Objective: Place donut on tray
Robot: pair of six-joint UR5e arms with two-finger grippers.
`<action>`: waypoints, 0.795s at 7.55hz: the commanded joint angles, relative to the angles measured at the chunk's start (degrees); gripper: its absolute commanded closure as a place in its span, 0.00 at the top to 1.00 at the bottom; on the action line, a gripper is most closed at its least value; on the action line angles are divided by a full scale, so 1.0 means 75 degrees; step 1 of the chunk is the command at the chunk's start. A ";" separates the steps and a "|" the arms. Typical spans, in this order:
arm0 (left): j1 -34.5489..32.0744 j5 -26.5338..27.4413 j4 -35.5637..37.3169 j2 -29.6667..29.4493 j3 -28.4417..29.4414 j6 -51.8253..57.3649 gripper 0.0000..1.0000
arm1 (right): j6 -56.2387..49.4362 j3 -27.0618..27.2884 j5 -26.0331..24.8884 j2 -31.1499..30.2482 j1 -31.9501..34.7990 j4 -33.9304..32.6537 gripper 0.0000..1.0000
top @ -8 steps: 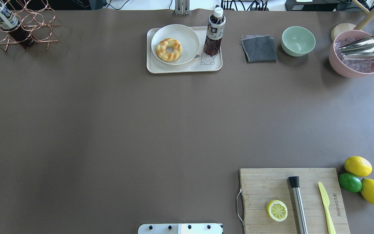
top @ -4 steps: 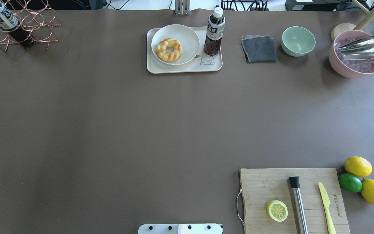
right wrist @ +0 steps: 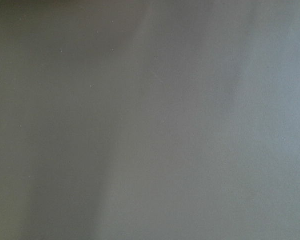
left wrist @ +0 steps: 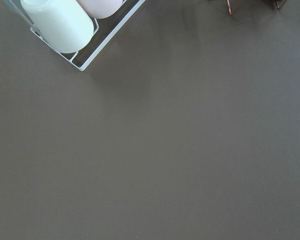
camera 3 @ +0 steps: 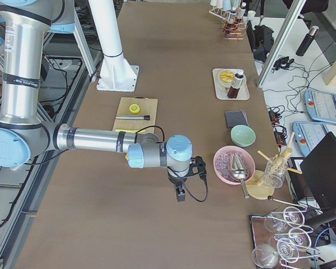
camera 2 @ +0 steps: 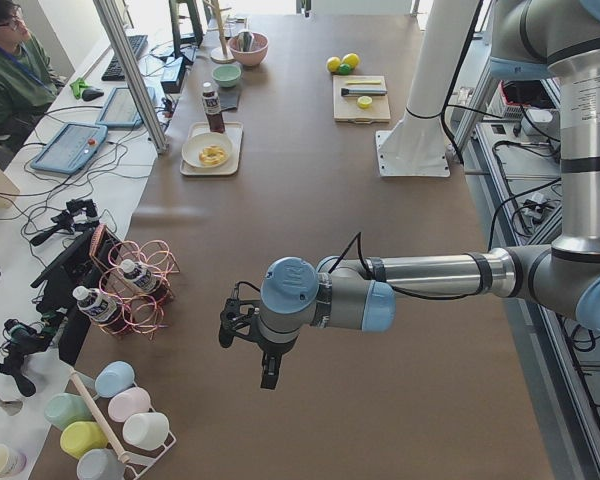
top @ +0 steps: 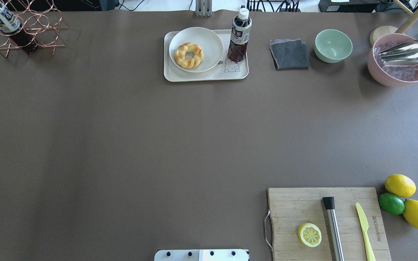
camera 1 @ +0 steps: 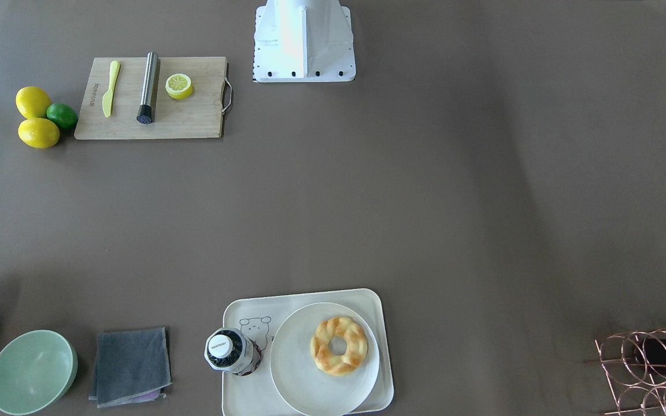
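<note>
Golden and braided, the donut [top: 188, 55] lay flat on a round white plate [top: 209, 41], and the plate sat on the tray [top: 205, 76] at the far edge of the surface [top: 158, 137], beside an upright tea bottle [top: 239, 36]. By that lie, the task looked done or nearly so, unless the donut was meant to rest on the tray itself. Neither arm appeared in the overhead or front views. The side views showed the left hand [camera 2: 265, 375] over the left part of the surface, near a copper wire rack [camera 2: 140, 290], and the right hand [camera 3: 180, 193] out toward the right end, near a pink bowl [camera 3: 233, 163]. Both hung well apart from the tray, which lay between them and farther forward; neither was clearly nearer. Being a ring, the donut offered no long axis to line up on. Both hands were spread wide open.
</note>
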 commanded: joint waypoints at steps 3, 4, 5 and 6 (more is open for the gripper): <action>0.0206 0.0416 0.0770 -0.0042 0.0021 -0.0024 0.98 | 0.0001 0.0003 0.0001 -0.0029 0.0000 -0.0002 1.00; 0.0218 0.0440 0.0949 -0.0066 0.0021 -0.0024 0.98 | 0.0001 0.0003 0.0001 -0.0029 0.0000 -0.0002 1.00; 0.0195 0.0394 0.0870 0.0003 -0.0002 -0.0012 0.98 | 0.0001 0.0003 0.0001 -0.0029 0.0000 -0.0002 1.00; 0.0195 0.0429 0.0869 -0.0008 0.0009 -0.0024 0.98 | 0.0001 0.0003 0.0001 -0.0029 0.0000 -0.0002 1.00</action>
